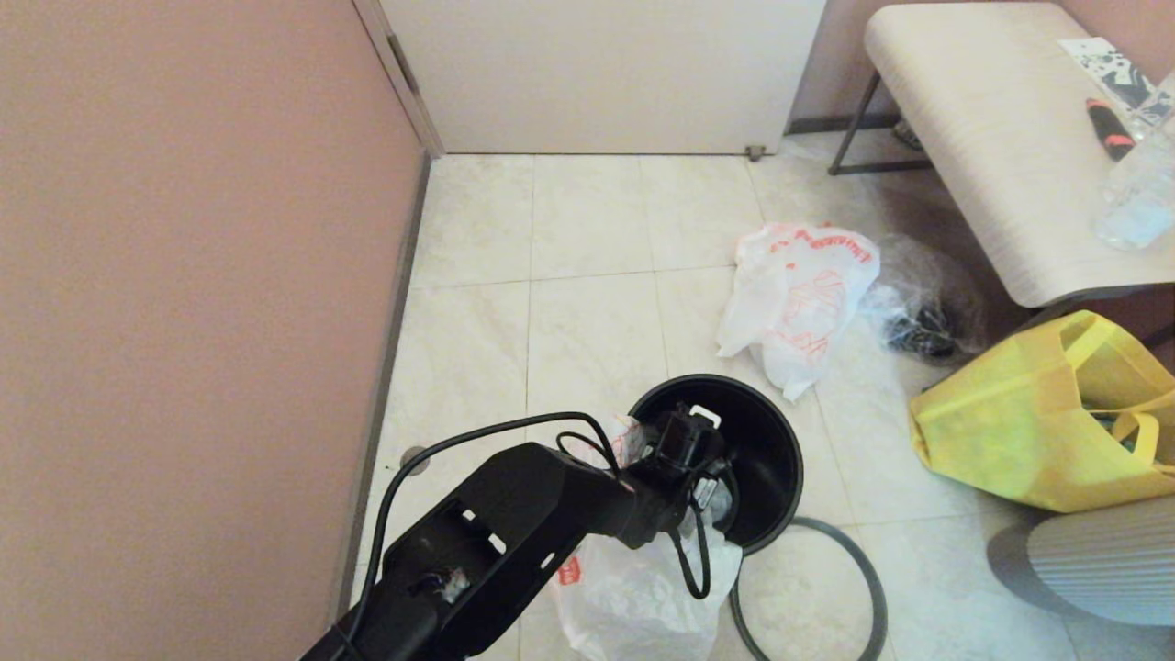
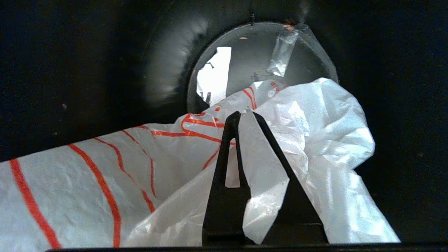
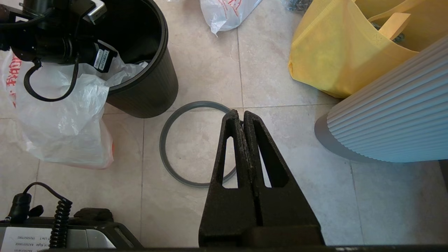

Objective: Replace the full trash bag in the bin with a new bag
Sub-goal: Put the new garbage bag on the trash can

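Observation:
The black bin [image 1: 766, 477] stands on the tiled floor. My left arm [image 1: 514, 523] reaches over the bin's near rim, and my left gripper [image 2: 245, 112] is inside the bin, shut on a fold of the new bag [image 2: 147, 164]. This limp white film with red lines trails over the rim and hangs outside the bin [image 1: 633, 588]. The bin's glossy bottom [image 2: 252, 59] shows beyond the fingertips. The full trash bag [image 1: 799, 294] lies on the floor past the bin. My right gripper [image 3: 242, 113] is shut and empty above the floor, beside the grey hoop [image 3: 175, 157].
The hoop [image 1: 863, 588] lies flat just right of the bin. A clear bag of dark items [image 1: 918, 317] and a yellow tote [image 1: 1028, 431] sit to the right, under a bench [image 1: 973, 119]. A grey ribbed object [image 1: 1102, 569] is near right. A wall [image 1: 184, 275] runs along the left.

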Robot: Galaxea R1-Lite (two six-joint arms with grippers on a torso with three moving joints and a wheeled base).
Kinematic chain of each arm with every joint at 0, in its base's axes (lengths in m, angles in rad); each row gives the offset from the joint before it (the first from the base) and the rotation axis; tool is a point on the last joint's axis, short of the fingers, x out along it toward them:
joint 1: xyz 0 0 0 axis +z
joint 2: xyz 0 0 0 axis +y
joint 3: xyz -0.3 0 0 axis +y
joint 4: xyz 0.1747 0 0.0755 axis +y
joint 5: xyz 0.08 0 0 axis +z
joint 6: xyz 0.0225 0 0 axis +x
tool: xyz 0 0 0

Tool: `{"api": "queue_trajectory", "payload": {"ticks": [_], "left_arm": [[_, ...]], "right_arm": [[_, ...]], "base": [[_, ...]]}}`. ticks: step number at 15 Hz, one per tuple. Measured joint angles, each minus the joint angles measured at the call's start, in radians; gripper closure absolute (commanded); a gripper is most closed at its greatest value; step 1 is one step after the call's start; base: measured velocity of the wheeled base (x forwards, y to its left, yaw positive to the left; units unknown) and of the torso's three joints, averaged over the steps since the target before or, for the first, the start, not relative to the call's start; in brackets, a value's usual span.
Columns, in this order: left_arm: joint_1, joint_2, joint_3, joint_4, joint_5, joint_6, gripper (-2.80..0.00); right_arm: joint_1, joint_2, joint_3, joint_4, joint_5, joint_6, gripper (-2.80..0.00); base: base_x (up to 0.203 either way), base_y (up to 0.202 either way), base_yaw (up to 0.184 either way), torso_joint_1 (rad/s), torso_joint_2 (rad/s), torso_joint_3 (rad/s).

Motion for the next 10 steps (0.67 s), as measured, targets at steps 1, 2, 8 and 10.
{"api": "queue_trajectory", "payload": {"ticks": [1, 2, 8, 10], "left_arm": [[-0.004, -0.003, 0.001, 0.001, 0.005, 0.013, -2.8], [-0.005, -0.005, 0.001, -0.002, 0.021, 0.039, -2.8], [-0.05, -0.1, 0.028, 0.011, 0.045, 0.029, -2.8], [-0.081, -0.171, 0.06, 0.05, 0.049, -0.011, -2.8]], "right_arm": [[0.0, 0.0, 0.0, 0.0, 0.0, 0.0, 0.0], [0.0, 0.0, 0.0, 0.0, -0.001, 0.0, 0.0], [0.0, 0.0, 0.0, 0.0, -0.001, 0.002, 0.0], [0.0, 0.0, 0.0, 0.0, -0.001, 0.001, 0.0]], "base": [[0.0, 0.0, 0.0, 0.0, 0.0, 0.0], [0.0, 0.0, 0.0, 0.0, 0.0, 0.0], [0.0, 0.0, 0.0, 0.0, 0.0, 0.0], [0.0, 0.0, 0.0, 0.0, 0.0, 0.0]]}}
